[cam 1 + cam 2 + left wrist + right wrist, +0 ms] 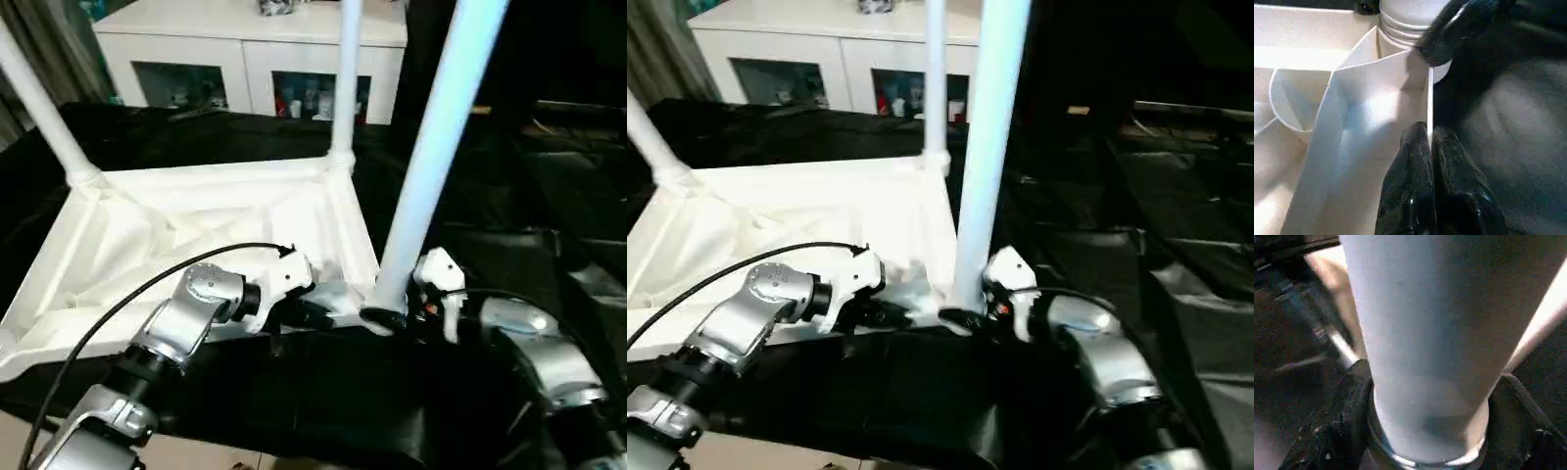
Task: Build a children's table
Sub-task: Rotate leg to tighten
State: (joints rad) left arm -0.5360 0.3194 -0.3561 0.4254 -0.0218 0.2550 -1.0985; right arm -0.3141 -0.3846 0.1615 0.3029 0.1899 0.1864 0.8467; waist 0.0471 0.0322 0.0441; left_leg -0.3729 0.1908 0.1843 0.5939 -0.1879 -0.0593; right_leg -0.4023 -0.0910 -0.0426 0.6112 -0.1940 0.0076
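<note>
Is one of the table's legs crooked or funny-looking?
Yes, the near leg leans to the side, while the far-corner leg stands straight. Its base sits at the tabletop corner between the right gripper's fingers, so it may not be seated fully yet.

A work surface draped in black sheeting (196, 137) is being used as the support. The sheeting is lying wrinkled and creased, most plainly on the robot's right side. The white tabletop (176, 235) is being carried directly on it, upside down, with its ribbed underside facing up and its near edge lying close to the near edge of the surface. A pale floor (196, 455) is being glimpsed below that near edge of the covered surface.
</note>
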